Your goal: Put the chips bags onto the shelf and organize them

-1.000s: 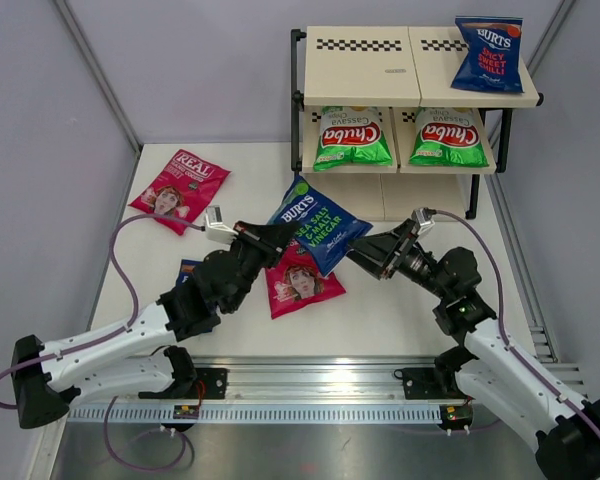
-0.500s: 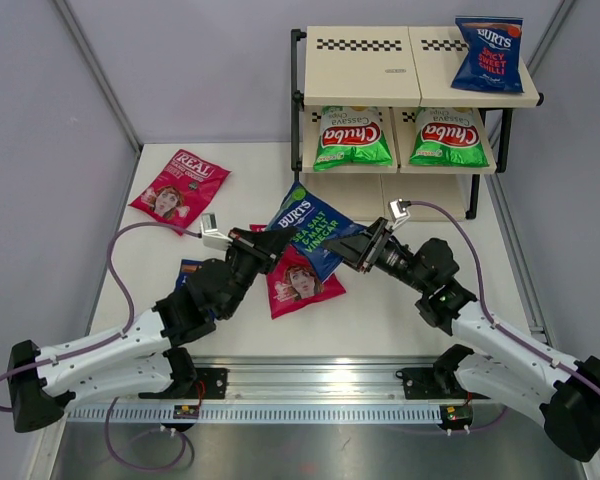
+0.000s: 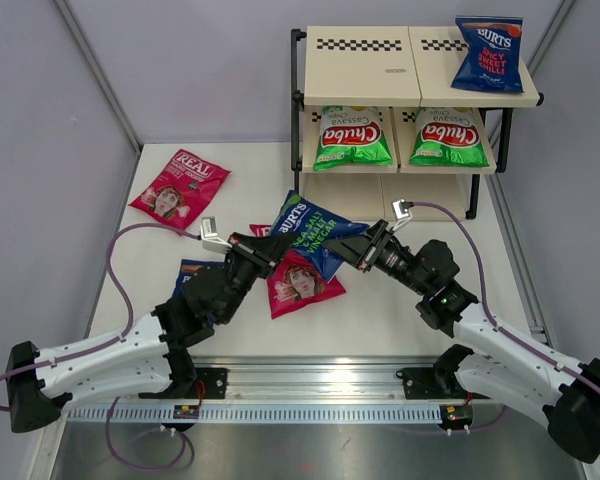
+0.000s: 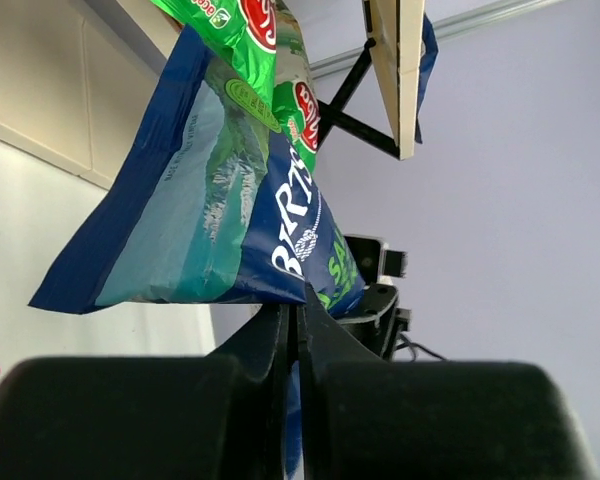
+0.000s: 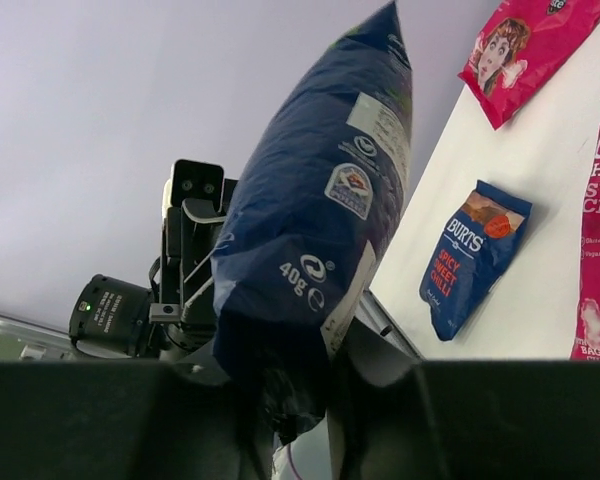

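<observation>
A dark blue BURTS chips bag [image 3: 315, 232] hangs above the table between both grippers. My left gripper [image 3: 276, 246] is shut on its left edge; in the left wrist view the bag [image 4: 210, 220] rises from the closed left gripper [image 4: 300, 310]. My right gripper [image 3: 352, 250] is shut on the bag's right end, and the right wrist view shows the bag's [image 5: 320, 220] seam pinched in that gripper [image 5: 295, 400]. The shelf [image 3: 370, 70] holds a blue BURTS bag [image 3: 488, 55] on top and two green Chuba bags [image 3: 352, 138] [image 3: 448, 138] on the middle board.
A pink REAL bag [image 3: 180, 188] lies at the table's left. A second REAL bag [image 3: 302, 283] lies under the held bag. A small blue BURTS bag [image 3: 188, 270] lies partly under my left arm, also in the right wrist view [image 5: 472, 255].
My right arm reached left to the held bag and its jaws closed on the bag's right end. The left gripper kept its hold, and the bag sank slightly.
</observation>
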You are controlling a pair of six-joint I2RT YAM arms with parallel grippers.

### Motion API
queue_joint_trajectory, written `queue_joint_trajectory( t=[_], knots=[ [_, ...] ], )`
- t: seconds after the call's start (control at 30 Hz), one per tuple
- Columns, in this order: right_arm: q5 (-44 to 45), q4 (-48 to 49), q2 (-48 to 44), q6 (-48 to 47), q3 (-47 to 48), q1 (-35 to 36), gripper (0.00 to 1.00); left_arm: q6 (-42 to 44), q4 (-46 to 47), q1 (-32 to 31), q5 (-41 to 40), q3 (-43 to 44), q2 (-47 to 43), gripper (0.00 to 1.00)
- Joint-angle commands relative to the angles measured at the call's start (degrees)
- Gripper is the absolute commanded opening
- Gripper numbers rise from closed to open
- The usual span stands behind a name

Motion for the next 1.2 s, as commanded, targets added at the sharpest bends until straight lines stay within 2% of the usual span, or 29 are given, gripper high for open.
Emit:
queue_joint_trajectory(
  t=[0.0, 0.07, 0.1, 0.13, 0.17, 0.2, 0.23, 0.27, 0.33, 0.43, 0.53, 0.57, 0.67, 0.73, 0.83, 0.97, 1.17],
  knots=[
    [3.6, -1.4, -1.6, -3.6, 3.4, 0.3, 0.25, 4.1, 5.8, -0.7, -0.2, -1.7, -2.6, 0.05],
    [3.5, -3.1, -1.9, -4.5, 4.0, 0.3, 0.22, 4.8, 5.4, -0.6, -1.3, -2.5, -3.8, 0.18],
    [3.4, -3.7, -2.1, -5.1, 4.8, 0.3, 0.14, 5.1, 5.1, -0.6, -1.9, -2.8, -4.3, 0.25],
    [3.0, -5.3, -2.2, -6.0, 5.3, 0.3, 0.13, 5.2, 4.6, -0.7, -2.5, -3.2, -5.2, 0.40],
    [3.0, -6.4, -2.4, -6.6, 6.6, 0.3, 0.12, 5.5, 4.2, -0.6, -3.5, -3.9, -5.9, 0.46],
    [3.2, -7.4, -2.7, -7.4, 7.3, 0.3, 0.03, 5.5, 2.7, -0.7, -4.3, -4.3, -6.5, 0.52],
    [3.4, -9.6, -2.8, -8.1, 8.0, 0.3, 0.02, 5.2, 1.4, -0.6, -5.2, -4.5, -8.3, 0.62],
    [3.8, -10.9, -3.0, -9.5, 8.7, 0.2, 0.02, 5.1, 0.1, -0.6, -6.4, -4.7, -9.2, 0.68],
    [4.5, -14.4, -3.5, -11.3, 10.9, 0.3, 0.02, 4.9, -5.0, -0.6, -8.5, -4.7, -11.9, 0.78],
    [4.8, -19.5, -2.8, -13.2, 15.3, 0.3, 0.02, 5.1, -14.3, -0.6, -11.0, -2.9, -14.3, 0.84],
    [7.0, -26.2, -1.6, -14.6, 21.0, 0.3, 0.02, 5.2, -27.8, -0.5, -13.7, 1.7, -13.7, 0.93],
    [7.4, -27.5, -0.9, -15.3, 24.1, 0.3, 0.01, 5.2, -31.1, -0.5, -14.1, 2.9, -12.2, 0.99],
    [8.1, -34.6, 1.2, -17.5, 31.6, 0.1, 0.02, 5.5, -43.2, -0.5, -15.0, 7.0, -9.6, 0.99],
    [8.6, -37.4, 2.7, -19.6, 36.0, -0.1, 0.02, 6.7, -45.7, 0.1, -14.1, 8.2, -8.9, 0.99],
    [7.6, -41.8, 6.4, -22.3, 46.2, -1.9, 0.04, 10.2, -47.0, 2.1, -9.4, 8.0, -8.3, 0.99],
    [4.7, -47.2, 13.6, -24.4, 63.0, -7.8, 0.04, 13.6, -47.7, 9.8, 0.1, 6.4, -8.0, 0.99],
    [-0.3, -50.9, 24.4, -24.6, 78.8, -19.6, 0.04, 17.1, -47.8, 10.9, 2.8, 4.8, -10.5, 0.99]
  ],
)
